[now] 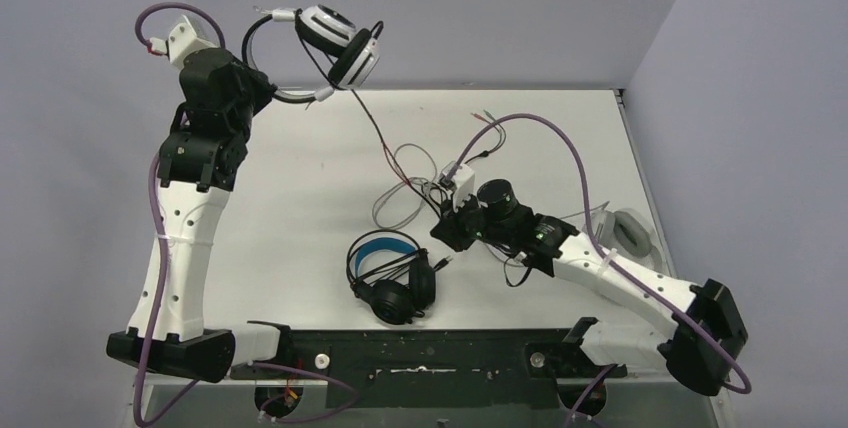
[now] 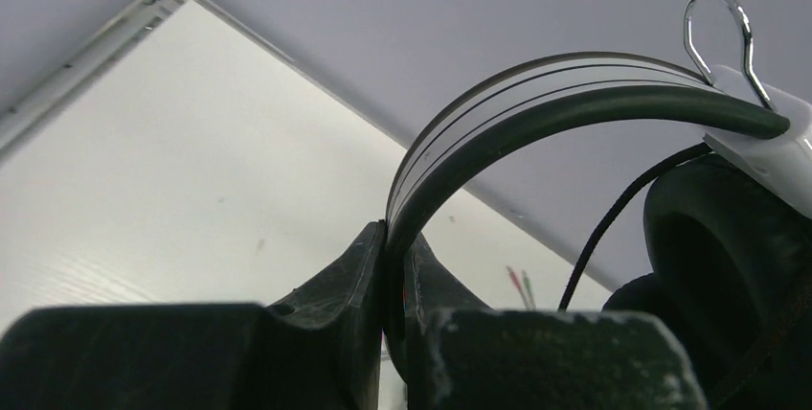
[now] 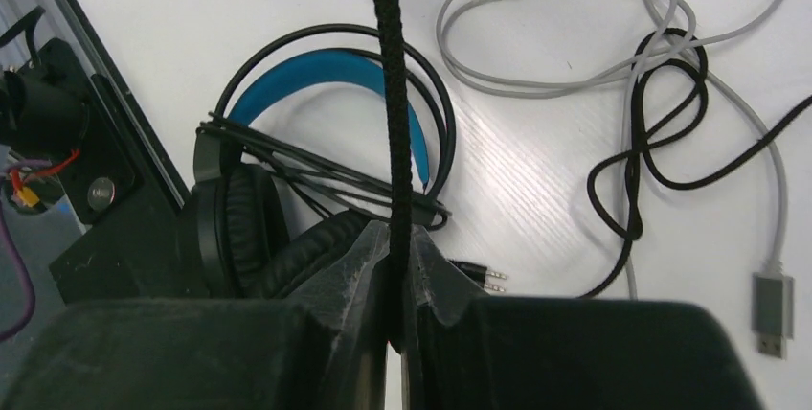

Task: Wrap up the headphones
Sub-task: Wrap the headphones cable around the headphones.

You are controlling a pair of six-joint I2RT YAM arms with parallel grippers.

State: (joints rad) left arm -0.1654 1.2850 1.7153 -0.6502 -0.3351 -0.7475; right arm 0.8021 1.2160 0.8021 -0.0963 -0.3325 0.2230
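Holding the white headset (image 1: 338, 43) up over the counter's (image 1: 300, 198) far left, my left hand (image 2: 394, 255) is clenched on its headband (image 2: 536, 94). My right hand (image 3: 399, 247) grips the black cable (image 3: 387, 65) trailing from it, mid-counter, just beyond the black headset (image 1: 392, 276) lying near the front edge.

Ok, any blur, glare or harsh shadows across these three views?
Top external: even light, soft shadows, sharp throughout. Left wrist: fingers near the lens blurred, headband clearer. Right wrist: glare patch on the table, braided cable sharp.
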